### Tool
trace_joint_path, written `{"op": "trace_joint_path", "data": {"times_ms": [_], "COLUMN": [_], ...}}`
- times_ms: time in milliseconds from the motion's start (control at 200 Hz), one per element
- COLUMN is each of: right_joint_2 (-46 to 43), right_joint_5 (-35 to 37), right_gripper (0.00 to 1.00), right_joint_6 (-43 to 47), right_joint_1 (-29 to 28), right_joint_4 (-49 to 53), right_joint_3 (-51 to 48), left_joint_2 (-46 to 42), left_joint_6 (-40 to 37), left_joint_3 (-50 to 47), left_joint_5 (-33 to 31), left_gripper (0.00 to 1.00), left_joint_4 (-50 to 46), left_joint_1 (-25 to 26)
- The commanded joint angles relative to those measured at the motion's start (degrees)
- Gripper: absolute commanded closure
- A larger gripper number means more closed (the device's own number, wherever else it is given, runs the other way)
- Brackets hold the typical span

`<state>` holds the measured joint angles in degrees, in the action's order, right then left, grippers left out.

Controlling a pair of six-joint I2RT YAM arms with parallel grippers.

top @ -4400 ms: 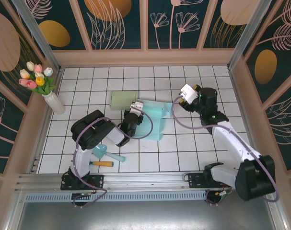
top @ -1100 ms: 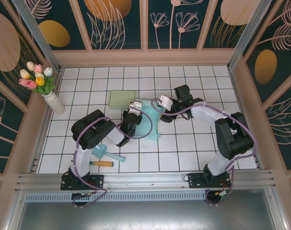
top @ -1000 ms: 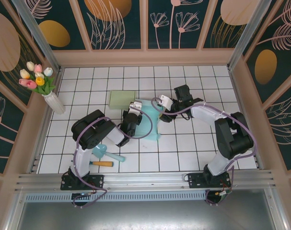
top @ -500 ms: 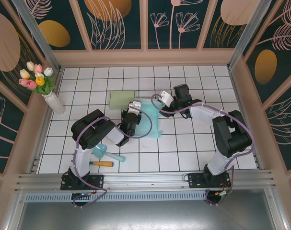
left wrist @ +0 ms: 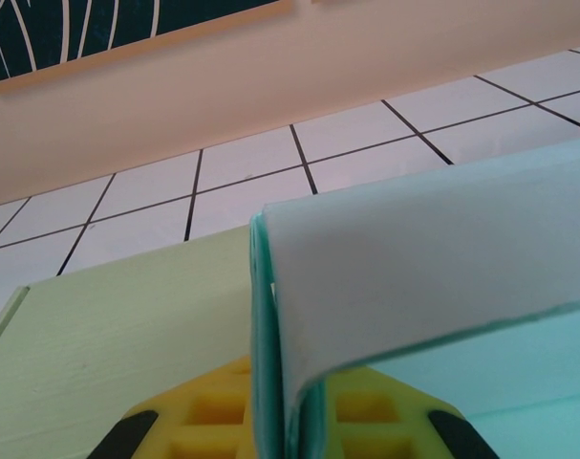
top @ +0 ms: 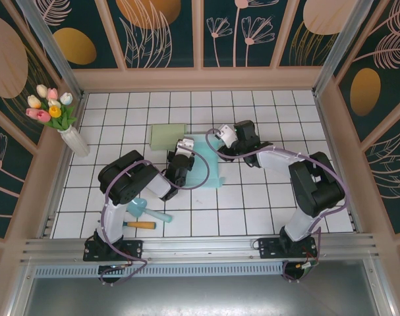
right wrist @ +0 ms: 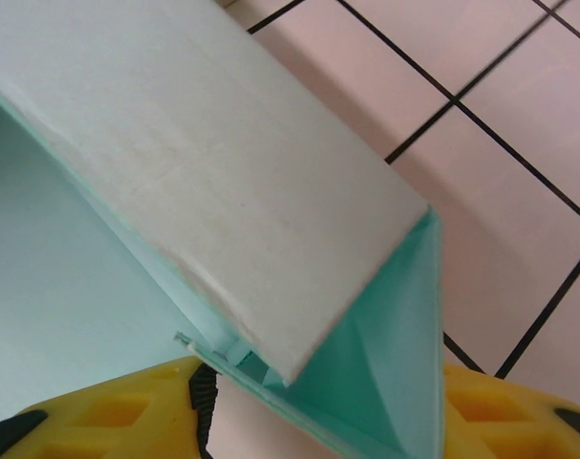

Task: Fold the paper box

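Teal paper box (top: 209, 168) sits mid-worktop (top: 252, 204), half folded. Left pincer (left wrist: 288, 421) is clamped on its doubled left edge, probably to anchor it. Right pincer (right wrist: 328, 421) straddles the raised right flap, likely to fold it. Cannot tell if it grips.
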<state>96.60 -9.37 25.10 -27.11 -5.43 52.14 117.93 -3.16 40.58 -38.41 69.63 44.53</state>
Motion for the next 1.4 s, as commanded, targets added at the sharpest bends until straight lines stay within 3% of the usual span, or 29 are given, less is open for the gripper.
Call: {"op": "trace_joint_path", "data": {"times_ms": [0,355,580,806,1396], "right_joint_2": [-1.9,-7.1,-10.4,-11.2,-1.0], "right_joint_5": [1.2,-5.4,-10.4,-8.1,-9.3], "right_gripper": [0.51,0.53,0.48,0.49,0.52], "right_joint_6": [-9.4,-19.5,-21.3,-22.8,-25.7], "right_joint_1": [-0.8,-2.3,-2.2,-2.2,-2.2], "right_joint_4": [-8.5,-23.7,-30.1,-33.4,-50.6], "right_joint_3": [-2.2,-14.6,-20.8,-23.8,-27.6], "left_joint_2": [1.8,2.0,2.0,2.0,1.8], "left_joint_6": [-2.1,-0.8,-0.6,-0.7,-1.5], "left_joint_3": [0.2,1.5,1.8,1.8,1.0], "left_joint_5": [2.0,0.0,0.0,0.1,1.4], "left_gripper": [0.88,0.88,0.88,0.88,0.89], "left_joint_4": [-5.7,-7.6,-8.1,-8.2,-7.3], "left_joint_1": [0.6,0.6,0.6,0.6,0.6]}}
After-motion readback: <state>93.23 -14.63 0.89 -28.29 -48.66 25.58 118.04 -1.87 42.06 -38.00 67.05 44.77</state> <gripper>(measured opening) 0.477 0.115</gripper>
